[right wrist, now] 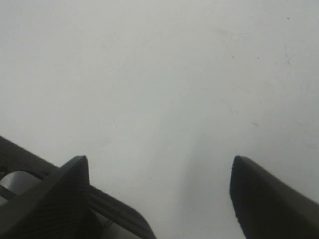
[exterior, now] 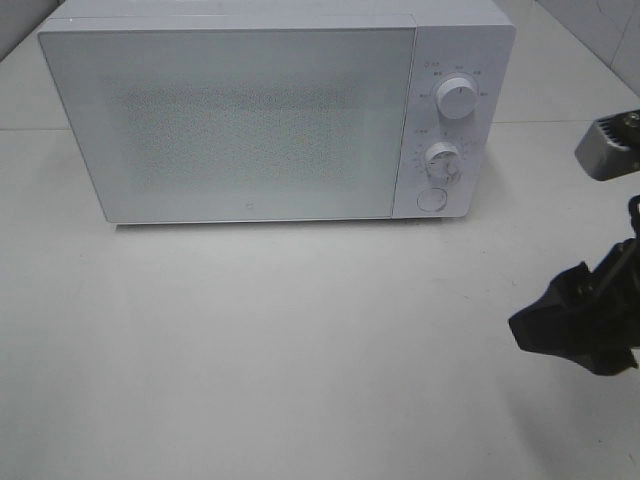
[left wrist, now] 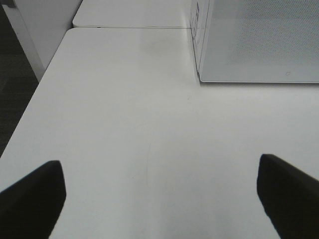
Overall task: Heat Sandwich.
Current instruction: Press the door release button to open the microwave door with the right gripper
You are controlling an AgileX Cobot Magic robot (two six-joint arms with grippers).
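Note:
A white microwave stands at the back of the table with its door shut; its front corner also shows in the left wrist view. The sandwich is out of view. My right gripper hangs at the right edge of the overhead view, in front of and to the right of the microwave. In its wrist view the right gripper is open over bare table, nothing between the fingers. My left gripper is open too, over bare table left of the microwave; the overhead view does not show it.
The microwave's panel carries two round dials and a round button. The white table runs in front. Its left edge drops to dark floor. A grey part sticks in at far right.

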